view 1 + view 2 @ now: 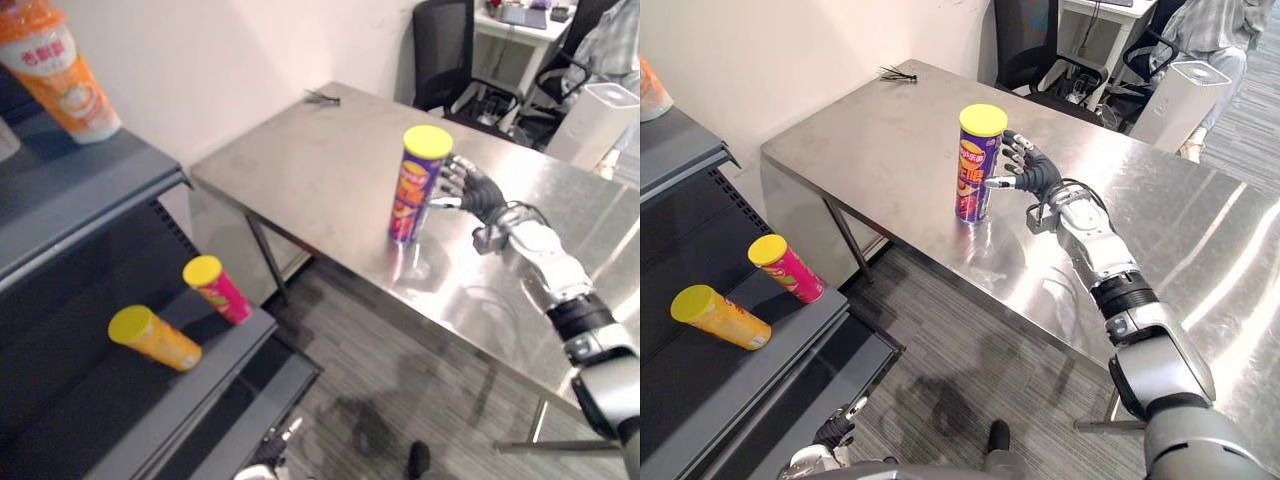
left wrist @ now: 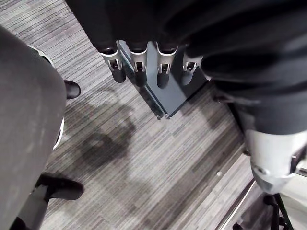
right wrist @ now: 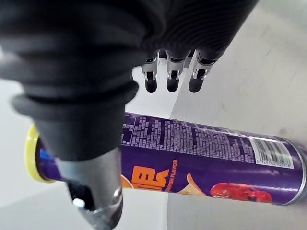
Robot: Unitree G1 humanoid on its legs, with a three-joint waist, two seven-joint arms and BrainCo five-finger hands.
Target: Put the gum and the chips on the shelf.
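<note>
- Tipping looks like the main risk: the chips can [image 1: 418, 185] stands upright, tall and narrow, on the steel desk [image 1: 320, 150], so a push from one side before the grasp closes could topple it and send it rolling.
- Its smooth wall could also slip through a loose grasp, and the carry to the shelf [image 1: 60, 410] crosses open floor, where a dropped can would fall well out of reach.
- Placing it may go wrong too: an orange can [image 1: 155, 338] and a pink can [image 1: 218, 288] already stand upright on the lower board near its front edge, and a bump could knock them off. Whether either one is the gum I cannot tell.
- A further orange-and-white can [image 1: 62, 68] sits on the upper board, well apart from the others.
- The right hand [image 1: 1032, 172] sits just beside the chips can on the side away from the shelf, released and spread wide; its fingers [image 3: 172, 79] are straight and clear of the wall, holding nothing.
- The thumb reaches to the can's side about halfway up; whether it actually touches I cannot tell.
- The left hand [image 2: 136, 62] hangs low above the floor beside the shelf's foot, fingers straight and relaxed, holding nothing.
</note>
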